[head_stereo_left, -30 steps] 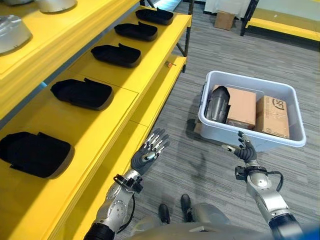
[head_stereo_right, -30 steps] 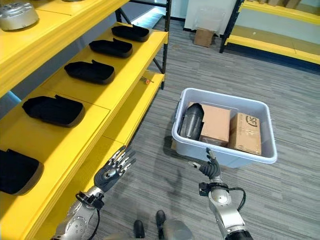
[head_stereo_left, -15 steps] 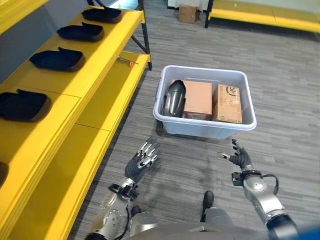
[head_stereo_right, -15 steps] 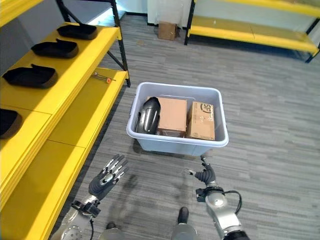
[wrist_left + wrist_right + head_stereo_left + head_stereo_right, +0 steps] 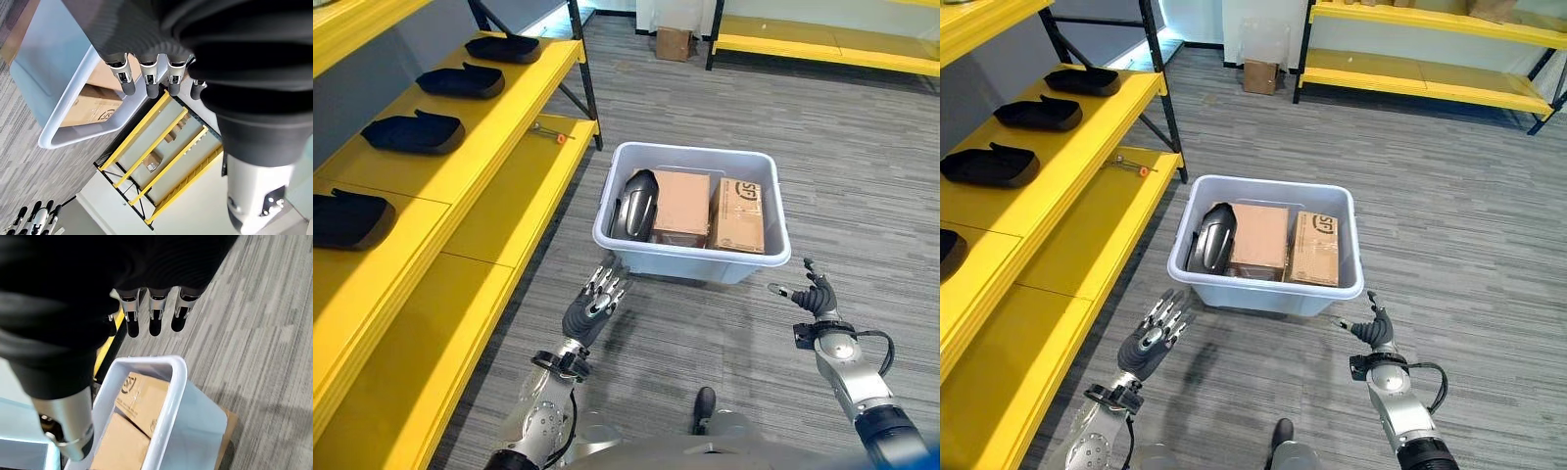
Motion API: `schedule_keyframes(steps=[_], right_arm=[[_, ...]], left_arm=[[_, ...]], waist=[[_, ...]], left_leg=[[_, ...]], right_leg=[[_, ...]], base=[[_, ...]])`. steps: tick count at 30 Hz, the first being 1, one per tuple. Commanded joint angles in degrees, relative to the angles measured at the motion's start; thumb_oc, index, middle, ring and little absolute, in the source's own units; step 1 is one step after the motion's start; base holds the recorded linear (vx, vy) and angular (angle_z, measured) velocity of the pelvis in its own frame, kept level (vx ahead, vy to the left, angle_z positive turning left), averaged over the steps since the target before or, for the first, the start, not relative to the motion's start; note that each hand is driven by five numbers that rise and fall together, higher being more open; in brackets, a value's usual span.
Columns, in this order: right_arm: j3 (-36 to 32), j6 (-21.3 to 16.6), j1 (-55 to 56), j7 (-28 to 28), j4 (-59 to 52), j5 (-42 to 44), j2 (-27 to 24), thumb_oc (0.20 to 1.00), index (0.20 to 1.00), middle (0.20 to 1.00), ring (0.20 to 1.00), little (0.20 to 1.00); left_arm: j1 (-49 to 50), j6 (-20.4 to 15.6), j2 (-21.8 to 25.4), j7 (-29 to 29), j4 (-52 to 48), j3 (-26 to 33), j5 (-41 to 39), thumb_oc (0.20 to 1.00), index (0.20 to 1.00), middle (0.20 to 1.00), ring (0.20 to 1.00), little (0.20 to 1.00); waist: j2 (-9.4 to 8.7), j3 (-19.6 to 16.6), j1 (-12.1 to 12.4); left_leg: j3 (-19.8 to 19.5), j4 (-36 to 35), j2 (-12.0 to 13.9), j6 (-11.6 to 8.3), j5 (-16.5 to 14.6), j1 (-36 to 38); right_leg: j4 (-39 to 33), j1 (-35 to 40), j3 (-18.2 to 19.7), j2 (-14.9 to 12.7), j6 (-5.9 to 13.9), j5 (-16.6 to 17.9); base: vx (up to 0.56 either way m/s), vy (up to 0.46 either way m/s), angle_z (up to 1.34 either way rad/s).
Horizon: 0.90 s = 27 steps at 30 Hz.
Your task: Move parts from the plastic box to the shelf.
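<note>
The right hand (image 5: 151,318) hangs with straight fingers in front and to the right of a white plastic box (image 5: 171,401) holding cardboard boxes (image 5: 139,396), grey floor (image 5: 254,323) around.

1. Both eye views looked down from the head, sharing the box (image 5: 691,262), the shelf (image 5: 480,186) and the floor.
2. Each wrist view looked along its own fingers, very close, at the box's rim (image 5: 168,416).

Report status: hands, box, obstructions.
Left hand and right hand open, empty, short of plastic box. Dark part inside beside cartons. Nothing blocking.
</note>
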Motion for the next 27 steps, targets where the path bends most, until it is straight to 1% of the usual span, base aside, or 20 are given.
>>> schedule_keyframes(steps=[1,2,3,4,5,6,7,8,9,10,11,12,13,14,15,17,19,23,25,27], right_arm=[[-1.2,-4.5,-0.3,0.9,-2.4,-2.7,-0.6,1.0,1.0,1.0,1.0,1.0],[-0.8,-4.7,-0.2,1.2,-2.5,-2.8,-0.6,1.0,1.0,1.0,1.0,1.0],[-0.3,-5.1,-0.2,2.0,-2.5,-2.9,-0.4,1.0,1.0,1.0,1.0,1.0],[0.2,-5.5,-0.3,2.4,-2.3,-2.8,-0.3,1.0,1.0,1.0,1.0,1.0],[1.0,-6.0,-0.3,3.1,-2.4,-2.9,0.1,1.0,1.0,1.0,1.0,1.0],[1.1,-6.0,-0.3,3.3,-2.5,-2.9,0.1,1.0,1.0,1.0,1.0,1.0],[1.6,-5.9,0.7,4.0,-3.8,-3.3,-0.2,1.0,1.0,1.0,1.0,1.0],[1.9,-6.1,1.4,3.9,-4.6,-3.8,-0.5,1.0,1.0,1.0,1.0,1.0],[2.1,-6.1,1.8,3.9,-4.9,-3.9,-0.6,1.0,1.0,1.0,1.0,1.0],[2.6,-6.3,2.2,4.0,-5.0,-3.5,-0.9,1.0,1.0,1.0,1.0,1.0],[3.1,-6.7,2.3,3.9,-4.8,-3.8,-0.9,1.0,1.0,1.0,1.0,1.0],[3.3,-6.7,2.3,4.1,-4.8,-4.0,-1.1,1.0,1.0,1.0,1.0,1.0],[4.4,-7.0,1.5,5.5,-4.3,-4.6,-1.3,1.0,1.0,1.0,1.0,1.0],[4.4,-6.9,1.4,5.6,-4.4,-4.6,-1.2,1.0,1.0,1.0,1.0,1.0],[4.3,-6.4,1.5,5.9,-5.0,-3.9,-1.3,1.0,1.0,1.0,1.0,1.0],[3.8,-6.0,2.2,6.1,-6.4,-2.9,-1.3,1.0,1.0,1.0,1.0,1.0],[3.4,-6.4,3.0,7.1,-7.7,-2.3,-0.5,1.0,1.0,1.0,1.0,1.0],[3.9,-7.0,2.9,8.6,-8.5,-2.2,0.4,1.0,1.0,1.0,1.0,1.0],[4.6,-5.8,3.4,12.2,-8.7,2.7,1.7,1.0,1.0,1.0,1.0,1.0],[4.7,-6.0,3.5,12.2,-8.5,2.2,2.3,1.0,1.0,1.0,1.0,1.0]], left_arm=[[-3.5,-2.0,0.8,-0.5,-1.6,0.0,-0.8,1.0,1.0,1.0,1.0,1.0],[-3.9,-2.0,0.4,-0.4,-1.5,0.1,-0.5,1.0,1.0,1.0,1.0,1.0],[-4.4,-2.2,0.4,0.1,-1.8,0.0,-0.1,1.0,1.0,1.0,1.0,1.0],[-4.5,-2.0,0.4,0.6,-2.4,0.0,0.3,1.0,1.0,1.0,1.0,1.0],[-4.9,-1.6,0.5,1.6,-3.2,0.2,0.5,1.0,1.0,1.0,1.0,1.0],[-4.9,-1.5,0.5,1.7,-3.2,0.2,0.6,1.0,1.0,1.0,1.0,1.0],[-5.1,-0.9,0.6,2.0,-3.5,0.3,1.0,1.0,1.0,1.0,1.0,1.0],[-5.2,-1.0,0.6,2.1,-3.0,0.4,1.2,1.0,1.0,1.0,1.0,1.0],[-5.3,-1.1,0.5,1.9,-2.5,0.4,1.2,1.0,1.0,1.0,1.0,1.0],[-5.2,-1.1,0.4,1.4,-2.0,0.7,0.8,1.0,1.0,1.0,1.0,1.0],[-5.0,-1.1,0.4,1.1,-1.6,1.0,0.6,1.0,1.0,1.0,1.0,1.0],[-4.8,-1.2,0.3,1.1,-1.6,1.3,0.6,1.0,1.0,1.0,1.0,1.0],[-3.9,-0.7,0.0,4.6,-0.7,2.7,2.4,1.0,1.0,1.0,1.0,1.0],[-3.8,-0.6,0.0,5.1,-0.6,2.9,2.6,1.0,1.0,1.0,1.0,1.0],[-4.0,-0.2,0.1,5.6,-0.2,3.2,1.9,1.0,1.0,1.0,1.0,1.0],[-4.0,1.3,-0.1,4.4,-0.5,3.8,-0.6,1.0,1.0,1.0,1.0,1.0],[-4.3,1.0,0.3,3.2,-0.8,3.5,0.2,1.0,1.0,1.0,1.0,1.0],[-4.9,0.3,0.5,3.3,-0.8,3.0,0.2,1.0,1.0,1.0,1.0,1.0],[-5.5,-0.5,0.9,3.4,-0.5,2.7,1.6,1.0,1.0,1.0,1.0,1.0],[-5.6,-0.7,1.0,3.4,-0.8,2.5,2.1,1.0,1.0,1.0,1.0,1.0]], waist=[[0.15,0.7,-2.3],[0.39,0.8,-2.5],[0.65,1.0,-2.4],[0.73,1.3,-2.1],[1.13,1.5,-1.7],[1.15,1.6,-1.6],[1.79,1.6,-1.6],[2.38,1.7,-1.6],[2.67,1.7,-1.6],[3.2,1.9,-1.3],[3.42,2.0,-1.0],[3.52,2.1,-0.6],[3.62,2.3,0.3],[3.6,2.3,0.4],[3.4,2.1,0.3],[2.93,1.7,0.1],[1.87,1.1,0.1],[0.87,0.7,0.7],[0.16,0.3,1.1],[-0.12,0.1,1.3]], left_leg=[[9.2,3.9,-3.4,1.59,-10.5,-2.0],[9.3,4.5,-3.5,1.49,-10.0,-2.1],[7.3,5.1,-4.8,1.77,-9.6,-3.1],[5.8,4.6,-6.2,2.26,-10.1,-3.7],[3.7,1.4,-8.1,2.7,-10.1,-4.3],[3.5,0.8,-8.3,2.73,-10.1,-4.2],[4.2,-3.5,-8.4,2.2,-8.2,-5.0],[4.8,-6.0,-8.2,1.69,-6.2,-6.2],[5.0,-7.1,-8.1,1.44,-5.0,-6.8],[4.2,-8.4,-7.3,0.69,-2.3,-8.6],[3.5,-8.7,-6.8,0.36,-1.2,-9.7],[2.4,-8.9,-6.5,0.25,-0.9,-10.4],[-0.6,-8.1,-7.0,0.91,-2.9,-11.1],[-0.5,-8.0,-7.1,1.07,-3.4,-10.9],[0.4,-7.4,-7.6,1.71,-5.7,-10.2],[2.2,-6.4,-8.6,2.75,-8.5,-9.1],[2.9,-6.0,-10.2,4.01,-11.1,-7.3],[2.2,-5.5,-11.5,4.96,-12.7,-6.3],[2.4,-5.6,-12.2,5.6,-13.5,-5.7],[2.7,-5.7,-12.4,5.86,-13.8,-5.3]], right_leg=[[4.4,2.0,-1.6,0.4,-0.56,-2.3],[4.5,2.1,-1.6,0.6,-0.73,-2.4],[4.7,1.9,-0.6,0.9,-0.79,-2.3],[4.8,1.8,0.5,1.0,-0.65,-2.2],[4.6,2.0,2.0,1.4,-0.46,-2.2],[4.6,2.1,2.2,1.4,-0.4,-2.3],[4.4,3.1,2.1,1.6,-0.13,-3.0],[4.3,4.0,1.9,1.7,-0.06,-3.6],[4.4,4.5,1.9,1.7,-0.07,-4.0],[4.6,5.4,2.1,1.9,-0.2,-4.6],[5.1,5.8,2.5,1.9,-0.3,-5.2],[5.2,6.1,3.0,1.8,-0.32,-5.4],[6.9,6.6,4.8,1.0,-0.15,-6.8],[7.0,6.7,4.9,0.9,-0.07,-7.0],[7.3,7.0,4.4,0.5,0.1,-7.3],[7.6,7.2,3.6,0.1,0.27,-7.7],[7.2,6.8,3.0,-0.2,1.02,-7.0],[6.5,6.3,2.8,-1.6,2.15,-5.6],[6.3,6.2,2.6,-2.8,3.27,-4.9],[6.4,6.3,2.4,-3.4,3.71,-4.8]], base=[[0.02,-0.132,0.44],[0.03,-0.062,0.52],[0.04,-0.046,0.33],[0.1,-0.002,0.1],[0.1,0.03,-0.35],[0.16,0.102,-0.46],[0.19,0.151,-0.55],[0.23,0.195,-0.19],[0.25,0.22,-0.01],[0.24,0.207,0.02],[0.24,0.199,-0.14],[0.37,0.303,-0.47],[0.32,0.256,-0.71],[0.36,0.287,-1.06],[0.19,0.145,-1.05],[0.22,0.174,-0.62],[0.23,0.177,0.03],[0.17,0.149,0.12],[0.16,0.164,-0.01],[0.11,0.123,-0.11]])
